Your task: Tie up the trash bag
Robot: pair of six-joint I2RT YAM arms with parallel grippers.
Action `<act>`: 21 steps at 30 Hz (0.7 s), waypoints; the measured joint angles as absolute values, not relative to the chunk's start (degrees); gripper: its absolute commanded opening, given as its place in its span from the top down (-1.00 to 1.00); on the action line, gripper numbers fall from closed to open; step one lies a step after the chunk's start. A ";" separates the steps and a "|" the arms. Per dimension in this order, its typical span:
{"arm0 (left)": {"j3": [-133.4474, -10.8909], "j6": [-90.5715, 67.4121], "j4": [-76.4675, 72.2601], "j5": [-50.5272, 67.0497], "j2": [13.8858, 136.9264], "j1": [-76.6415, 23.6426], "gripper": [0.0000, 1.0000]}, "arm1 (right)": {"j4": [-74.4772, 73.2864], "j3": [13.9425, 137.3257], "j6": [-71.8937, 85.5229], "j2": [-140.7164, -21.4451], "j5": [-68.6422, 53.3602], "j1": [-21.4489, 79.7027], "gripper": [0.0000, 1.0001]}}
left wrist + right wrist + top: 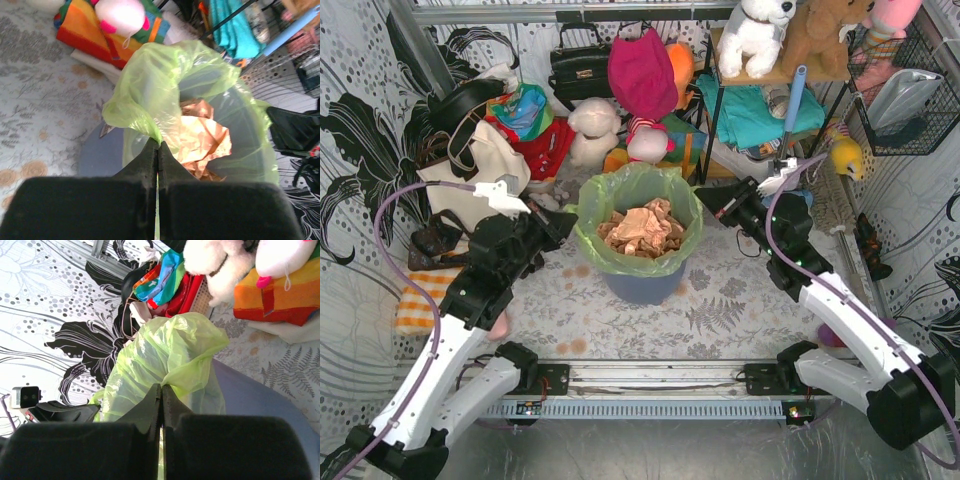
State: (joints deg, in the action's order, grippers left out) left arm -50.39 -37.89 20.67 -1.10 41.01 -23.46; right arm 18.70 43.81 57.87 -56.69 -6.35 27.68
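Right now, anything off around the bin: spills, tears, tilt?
Nothing stands out. The bin stands upright, the crumpled paper sits inside the trash bag, and no tear shows. The left end effector and right end effector each pinch its rim, on opposite sides.

Fig.: table [720, 310] in front of me, fern-print cloth w/ brownish stains. Ctr: round blue-grey bin [645, 283], upright. L edge: orange-white striped towel [420, 300]. Rear L: cream tote bag [485, 165]. Rear ctr: white plush toy [592, 130]. R side: purple obj. [830, 335], partly hidden.
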 measured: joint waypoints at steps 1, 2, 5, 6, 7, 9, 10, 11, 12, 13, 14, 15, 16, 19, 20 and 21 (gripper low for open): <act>-50.24 -37.89 19.57 -0.97 41.15 -23.46 1.00 | 19.84 43.81 57.84 -57.39 -6.50 27.75 1.00; -50.19 -37.87 18.31 -0.62 41.19 -23.46 1.00 | 20.84 43.81 57.84 -57.93 -6.76 27.90 1.00; -50.19 -37.80 13.50 1.50 41.01 -23.46 1.00 | 23.79 43.88 57.84 -59.02 -8.01 28.64 1.00; -50.19 -37.74 12.01 2.57 40.91 -23.46 1.00 | 24.80 44.01 57.82 -59.29 -8.75 29.04 1.00; -50.19 -37.67 10.72 3.60 40.73 -23.46 1.00 | 25.76 44.18 57.84 -59.42 -9.47 29.45 1.00; -50.19 -37.58 8.69 5.87 40.14 -23.46 1.00 | 27.09 44.66 57.82 -59.42 -10.79 30.33 1.00; -50.15 -37.58 8.08 6.92 39.70 -23.46 1.00 | 27.81 44.95 57.82 -59.42 -11.42 30.79 1.00; -50.04 -37.60 7.35 7.81 39.16 -23.46 1.00 | 28.36 45.30 57.82 -59.40 -12.03 31.22 1.00; -49.98 -37.60 6.81 8.58 38.54 -23.46 1.00 | 28.58 45.65 57.80 -59.31 -12.56 31.57 1.00; -49.89 -37.65 6.00 9.26 37.85 -23.46 1.00 | 28.62 45.91 57.80 -59.16 -13.04 31.92 1.00; -49.89 -37.69 5.21 9.98 37.17 -23.46 1.00 | 28.67 46.09 57.80 -58.87 -13.50 32.25 1.00; -49.89 -37.76 4.36 10.79 36.56 -23.46 1.00 | 28.58 46.15 57.80 -58.50 -13.87 32.53 1.00; -49.89 -37.89 3.70 11.53 36.18 -23.46 1.00 | 28.47 46.19 57.80 -58.06 -14.17 32.77 1.00; -49.91 -38.39 2.09 13.80 35.59 -23.46 1.00 | 27.27 46.46 57.71 -56.40 -14.17 33.06 1.00; -50.00 -38.70 1.65 14.33 35.64 -23.46 1.00 | 26.46 46.50 57.60 -55.68 -14.11 33.06 1.00; -50.04 -38.87 1.23 14.76 35.77 -23.46 1.00 | 25.43 46.50 57.58 -54.89 -13.93 33.06 1.00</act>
State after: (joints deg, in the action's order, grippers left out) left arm -50.04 -38.87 1.23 14.76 35.77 -23.46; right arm 25.43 46.50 57.58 -54.89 -13.93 33.06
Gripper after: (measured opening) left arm 0.008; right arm 0.002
